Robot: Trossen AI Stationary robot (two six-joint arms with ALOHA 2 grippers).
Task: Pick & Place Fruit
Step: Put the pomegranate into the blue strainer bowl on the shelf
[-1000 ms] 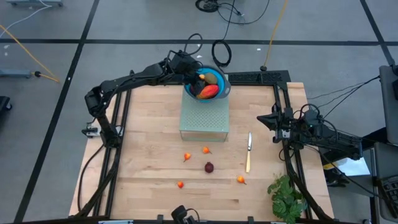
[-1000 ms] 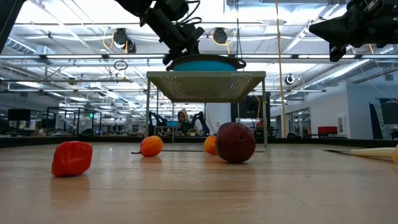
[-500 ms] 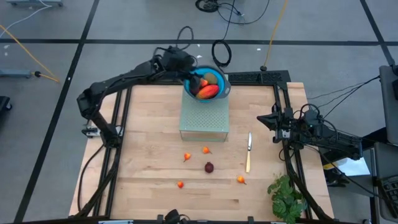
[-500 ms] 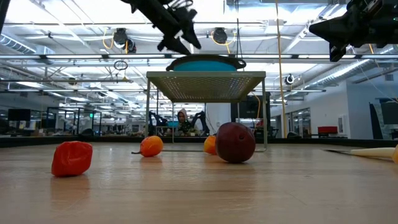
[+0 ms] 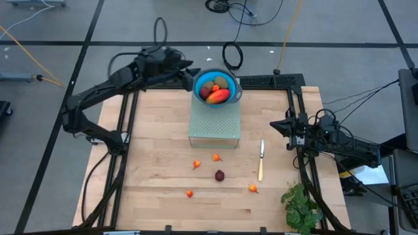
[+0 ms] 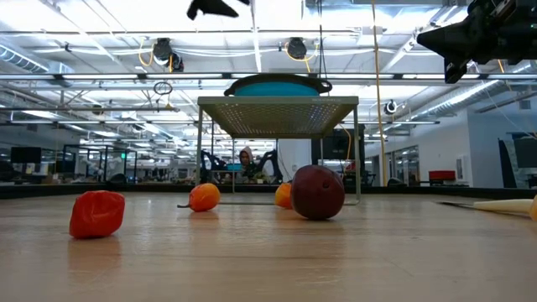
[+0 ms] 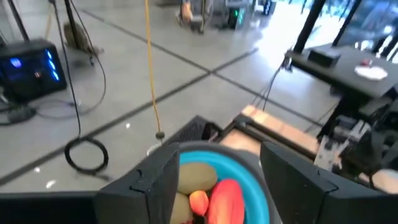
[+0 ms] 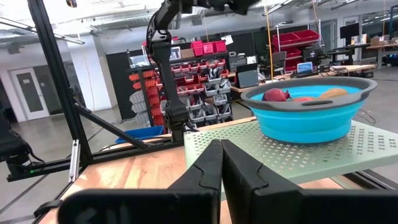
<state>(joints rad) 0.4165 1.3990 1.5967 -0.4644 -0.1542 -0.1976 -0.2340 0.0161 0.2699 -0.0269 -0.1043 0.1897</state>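
A blue bowl (image 5: pixel 217 88) stands on a pale perforated stand (image 5: pixel 214 124) at the table's far edge. In it lie the mango (image 5: pixel 220 96), two brown kiwis (image 5: pixel 222 82), a tiny orange-red fruit and a dark-red ball (image 5: pixel 203 94). Another dark-red ball (image 5: pixel 219 175) and several tiny orange-red fruits (image 5: pixel 216 157) lie on the wood nearer the front. My left gripper (image 5: pixel 187 68) hangs open, high up and to the left of the bowl, with nothing between its fingers (image 7: pixel 155 186). My right gripper (image 5: pixel 274 125) is shut at the table's right edge, raised above the wood.
A pale-handled knife (image 5: pixel 261 158) lies right of the loose fruit. A green leafy bunch (image 5: pixel 300 205) sits at the near right corner. Black frame rails run along the table's left, right and far edges. Bare wood lies left of the stand.
My left gripper has drawn back from over the bowl toward the table's far left and has risen, leaving the top of the low view almost entirely. The bowl and the other fruit in it have stayed in place, while a tiny orange-red fruit has gone from my left gripper into the bowl.
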